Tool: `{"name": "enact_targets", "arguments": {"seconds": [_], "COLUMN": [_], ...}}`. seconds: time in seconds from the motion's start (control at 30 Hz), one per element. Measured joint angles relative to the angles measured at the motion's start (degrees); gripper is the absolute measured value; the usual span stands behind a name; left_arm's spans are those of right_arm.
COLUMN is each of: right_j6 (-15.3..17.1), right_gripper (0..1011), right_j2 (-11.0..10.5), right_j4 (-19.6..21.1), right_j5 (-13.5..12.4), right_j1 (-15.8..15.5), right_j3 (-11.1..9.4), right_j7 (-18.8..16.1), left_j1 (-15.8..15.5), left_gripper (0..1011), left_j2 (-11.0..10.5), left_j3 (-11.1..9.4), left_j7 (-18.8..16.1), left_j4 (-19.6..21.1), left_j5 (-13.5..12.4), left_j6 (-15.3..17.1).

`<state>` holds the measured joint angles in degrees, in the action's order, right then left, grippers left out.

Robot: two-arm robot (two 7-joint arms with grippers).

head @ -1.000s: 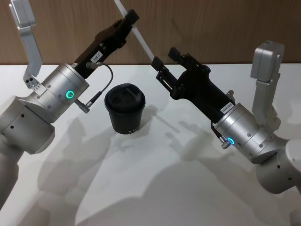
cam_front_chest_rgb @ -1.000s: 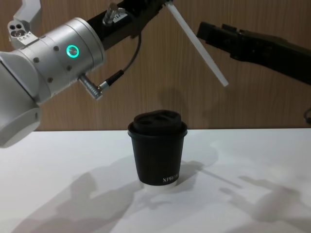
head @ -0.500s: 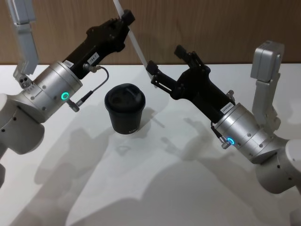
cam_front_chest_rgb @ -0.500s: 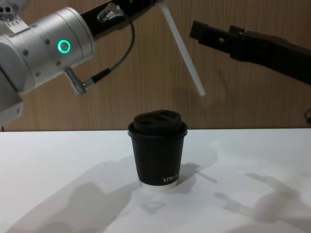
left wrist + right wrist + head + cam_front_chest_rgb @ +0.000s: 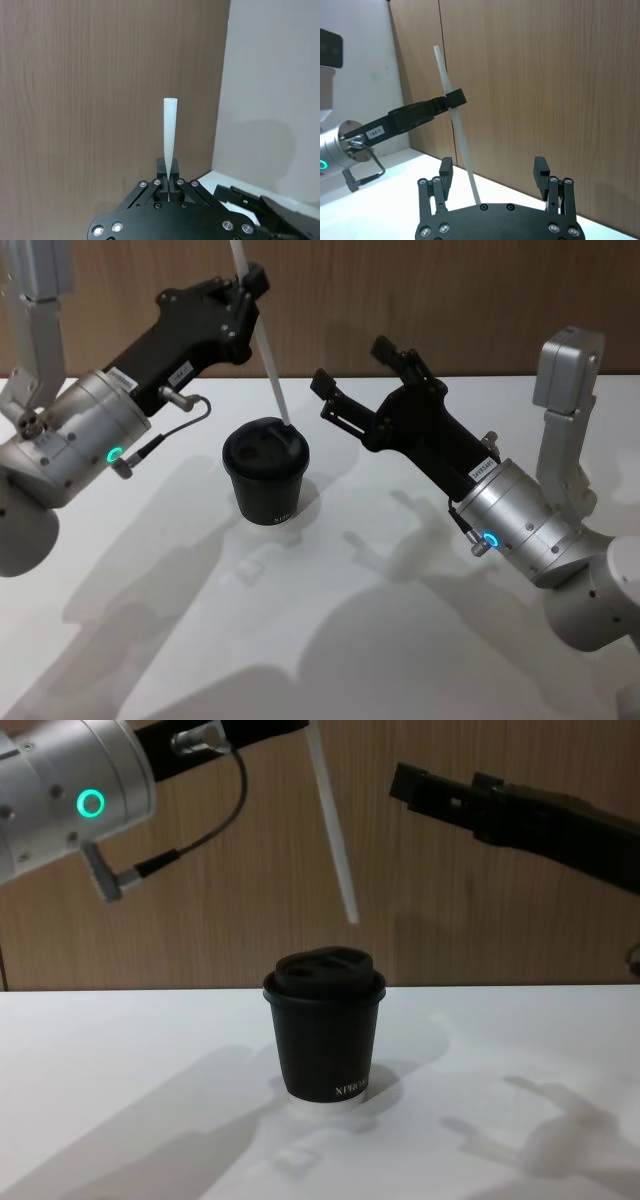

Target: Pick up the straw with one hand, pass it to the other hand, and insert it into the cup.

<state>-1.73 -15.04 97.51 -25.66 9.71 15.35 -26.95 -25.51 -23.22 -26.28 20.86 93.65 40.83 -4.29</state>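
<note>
Table: white; bore the cup.
Right gripper: fingers stood spread apart, holding nothing; hung raised to the right of the cup.
Left gripper: was clamped on the straw's upper part, high above the cup.
Cup: black, lidded; stood upright on the table.
Straw: white; hung steeply tilted, lower end just over the lid, not inserted.

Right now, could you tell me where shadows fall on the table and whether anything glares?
Head view: soft grey arm shadows spread over the white table; no harsh glare. Chest view: the cup throws a faint shadow to its right; the ring light behind the left gripper, holding the straw above the cup, glows green.
</note>
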Motion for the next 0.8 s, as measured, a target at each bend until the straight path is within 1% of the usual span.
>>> {"name": "enact_targets", "arguments": {"seconds": [0.03,0.1,0.2,0.23,0.4,0.43,0.53,0.63,0.8], "right_j6": [0.0,0.0,0.0,0.0,0.0,0.0,0.0,0.0,0.0], "right_gripper": [1001,1001,1001,1001,1001,1001,1001,1001,1001], "right_j2": [0.0,0.0,0.0,0.0,0.0,0.0,0.0,0.0,0.0], "right_j4": [0.0,0.0,0.0,0.0,0.0,0.0,0.0,0.0,0.0], "right_j5": [0.0,0.0,0.0,0.0,0.0,0.0,0.0,0.0,0.0], "right_j1": [0.0,0.0,0.0,0.0,0.0,0.0,0.0,0.0,0.0], "right_j3": [0.0,0.0,0.0,0.0,0.0,0.0,0.0,0.0,0.0], "right_j7": [0.0,0.0,0.0,0.0,0.0,0.0,0.0,0.0,0.0], "left_j1": [0.2,0.6,1.2,1.5,2.7,2.7,3.3,3.7,4.2], "left_gripper": [7,6,5,7,7,7,5,6,6], "left_j2": [-0.3,-1.1,-2.0,-2.4,-4.0,-4.0,-4.8,-5.2,-5.6], "left_j3": [0.0,0.0,0.0,0.0,0.2,0.2,0.4,0.5,0.8], "left_j7": [-0.1,-0.8,-1.4,-1.8,-2.8,-2.8,-3.3,-3.5,-3.7], "left_j4": [0.4,1.4,2.5,3.1,4.9,4.9,5.7,6.2,6.5], "left_j5": [-0.3,-2.1,-3.6,-4.6,-7.3,-7.3,-8.7,-9.4,-10.0], "left_j6": [-0.1,-0.5,-0.9,-1.1,-1.6,-1.6,-1.8,-1.9,-1.8]}}
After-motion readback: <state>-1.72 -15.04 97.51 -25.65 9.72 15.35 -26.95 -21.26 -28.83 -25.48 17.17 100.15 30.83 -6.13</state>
